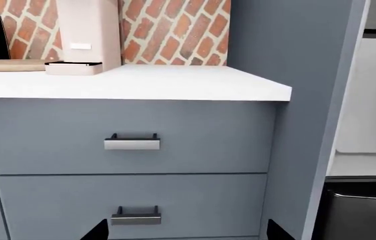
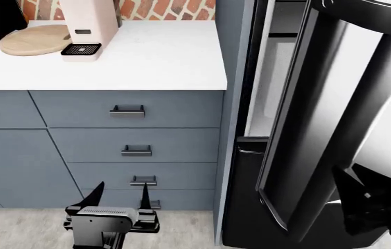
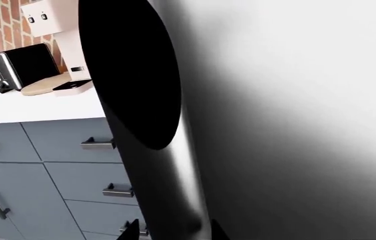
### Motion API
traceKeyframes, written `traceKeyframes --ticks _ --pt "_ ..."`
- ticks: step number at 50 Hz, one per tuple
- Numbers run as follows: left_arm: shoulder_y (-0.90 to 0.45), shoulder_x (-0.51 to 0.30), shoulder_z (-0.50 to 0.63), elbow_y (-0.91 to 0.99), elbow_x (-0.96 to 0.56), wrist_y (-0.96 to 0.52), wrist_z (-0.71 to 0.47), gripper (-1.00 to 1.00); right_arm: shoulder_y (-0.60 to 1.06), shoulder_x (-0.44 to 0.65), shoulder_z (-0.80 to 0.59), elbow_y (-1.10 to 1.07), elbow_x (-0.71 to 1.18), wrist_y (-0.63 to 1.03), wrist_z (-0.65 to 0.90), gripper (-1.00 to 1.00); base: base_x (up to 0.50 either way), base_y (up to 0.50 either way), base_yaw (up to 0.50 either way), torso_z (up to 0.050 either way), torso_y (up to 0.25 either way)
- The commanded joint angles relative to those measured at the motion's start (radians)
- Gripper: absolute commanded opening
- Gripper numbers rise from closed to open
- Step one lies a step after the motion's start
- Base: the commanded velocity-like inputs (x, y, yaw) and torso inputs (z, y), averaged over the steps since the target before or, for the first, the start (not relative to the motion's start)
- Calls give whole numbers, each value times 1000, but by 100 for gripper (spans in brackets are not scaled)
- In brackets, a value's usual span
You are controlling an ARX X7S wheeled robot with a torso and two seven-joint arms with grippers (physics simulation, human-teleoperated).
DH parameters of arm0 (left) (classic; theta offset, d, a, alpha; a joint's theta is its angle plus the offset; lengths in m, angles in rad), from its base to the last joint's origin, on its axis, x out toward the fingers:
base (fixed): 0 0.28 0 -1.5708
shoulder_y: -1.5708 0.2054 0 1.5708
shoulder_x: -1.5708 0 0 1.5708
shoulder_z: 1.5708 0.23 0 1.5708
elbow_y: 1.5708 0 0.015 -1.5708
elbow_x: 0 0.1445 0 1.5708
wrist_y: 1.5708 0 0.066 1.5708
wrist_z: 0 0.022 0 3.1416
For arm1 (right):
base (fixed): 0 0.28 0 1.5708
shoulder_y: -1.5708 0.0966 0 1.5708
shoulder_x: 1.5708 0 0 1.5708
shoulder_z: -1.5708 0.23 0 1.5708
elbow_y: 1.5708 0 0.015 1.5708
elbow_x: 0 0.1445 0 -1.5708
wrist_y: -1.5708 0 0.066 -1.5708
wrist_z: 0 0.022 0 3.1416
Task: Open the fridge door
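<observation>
The fridge door [image 2: 299, 129] stands swung partly out from the fridge, and the white inside [image 2: 278, 78] shows behind it. Its long bar handle [image 2: 351, 129] runs down the free edge. In the right wrist view my right gripper's [image 3: 174, 234] two fingertips stand apart at the edge of the glossy door [image 3: 307, 125]. In the head view the right gripper [image 2: 348, 181] sits low by the door. My left gripper [image 2: 122, 199] hangs open and holds nothing, in front of the cabinet drawers [image 1: 132, 142].
A white countertop [image 2: 147, 57] carries a pink coffee machine [image 2: 88, 26], a round wooden board [image 2: 32, 39] and a toaster [image 3: 18, 65]. Blue-grey drawers with small black handles [image 2: 127, 110] fill the cabinet below. The black lower fridge drawer [image 1: 361, 215] sits under the open compartment.
</observation>
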Motion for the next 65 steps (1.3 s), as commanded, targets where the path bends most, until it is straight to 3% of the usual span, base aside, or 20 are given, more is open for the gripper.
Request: traceKeyframes --ticks 1,19,65 --pt "-1 -3 2 0 -3 1 -3 100 -11 5 36 -18 4 -13 -25 -100 0 0 0 0 0" --pt "-2 -6 8 -1 -5 3 -9 100 -124 22 199 -59 60 -28 -91 -100 0 0 -1 1 2" --pt "-8 -15 19 -5 -14 5 -20 100 -255 -1 289 -86 20 -94 -203 -100 0 0 -1 1 2"
